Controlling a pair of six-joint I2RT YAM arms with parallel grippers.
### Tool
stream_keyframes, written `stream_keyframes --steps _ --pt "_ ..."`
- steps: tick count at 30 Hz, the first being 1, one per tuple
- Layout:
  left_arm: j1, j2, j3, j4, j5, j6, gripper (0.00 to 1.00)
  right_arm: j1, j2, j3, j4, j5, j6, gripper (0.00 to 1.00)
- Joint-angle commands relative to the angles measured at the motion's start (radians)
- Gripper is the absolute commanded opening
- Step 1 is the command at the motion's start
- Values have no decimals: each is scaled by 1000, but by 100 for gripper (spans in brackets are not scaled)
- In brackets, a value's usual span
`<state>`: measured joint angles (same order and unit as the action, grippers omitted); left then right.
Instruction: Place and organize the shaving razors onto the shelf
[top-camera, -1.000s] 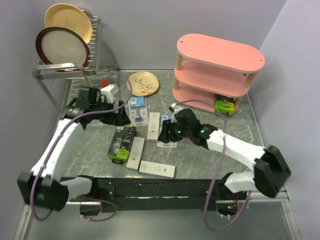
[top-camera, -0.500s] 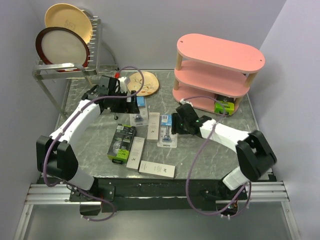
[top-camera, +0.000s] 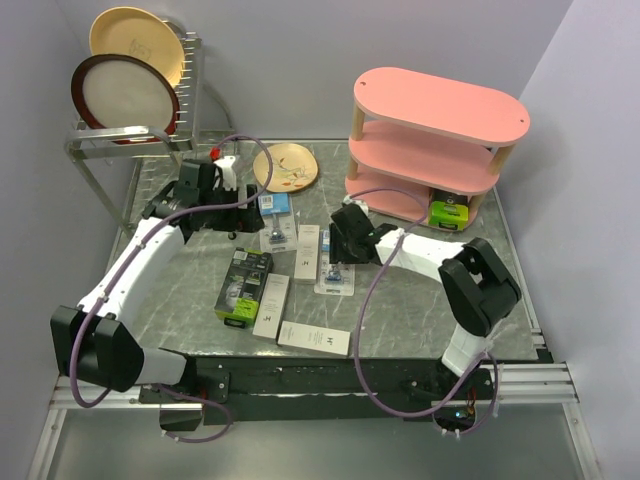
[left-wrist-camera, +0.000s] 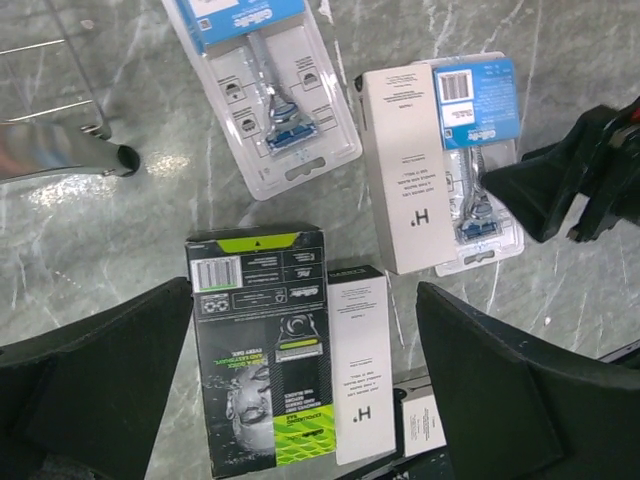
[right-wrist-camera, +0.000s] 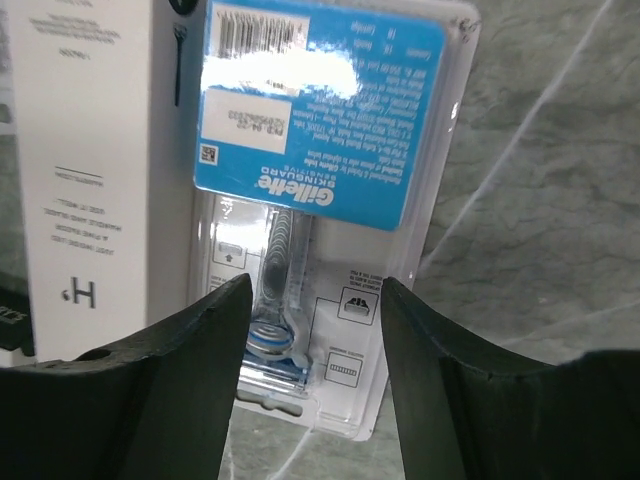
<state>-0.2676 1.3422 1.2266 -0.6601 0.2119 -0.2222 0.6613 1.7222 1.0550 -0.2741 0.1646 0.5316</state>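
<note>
The pink shelf (top-camera: 440, 105) stands at the back right, with one black-and-lime box (top-camera: 450, 213) on its bottom tier. On the table lie two blister cards (top-camera: 276, 220) (top-camera: 336, 275), three slim white boxes (top-camera: 307, 250) (top-camera: 270, 303) (top-camera: 313, 338) and a black-and-lime box (top-camera: 243, 285). My right gripper (top-camera: 338, 255) is open, its fingers either side of the lower end of a blister card (right-wrist-camera: 320, 150), close above it. My left gripper (top-camera: 243, 215) is open and empty, high above the black-and-lime box (left-wrist-camera: 260, 390) and a white box (left-wrist-camera: 360, 375).
A wire dish rack (top-camera: 130, 140) with plates stands at the back left. A small patterned plate (top-camera: 285, 166) lies behind the packs. The rack's foot (left-wrist-camera: 110, 155) shows in the left wrist view. Walls close in the back and right.
My right gripper has come down and stays over the same blister card while its arm swung. My left gripper went back and then came forward a little. The packs have not moved.
</note>
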Motion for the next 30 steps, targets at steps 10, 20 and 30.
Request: stream_keyframes --steps 10,20,30 --pt "79 -66 5 11 4 11 99 38 107 69 -16 82 16 13" --pt "38 1 -33 103 89 -16 97 -57 -283 66 -129 -35 -174 0" --pt "-117 120 28 180 116 -25 97 -250 -472 108 -274 15 -177 0"
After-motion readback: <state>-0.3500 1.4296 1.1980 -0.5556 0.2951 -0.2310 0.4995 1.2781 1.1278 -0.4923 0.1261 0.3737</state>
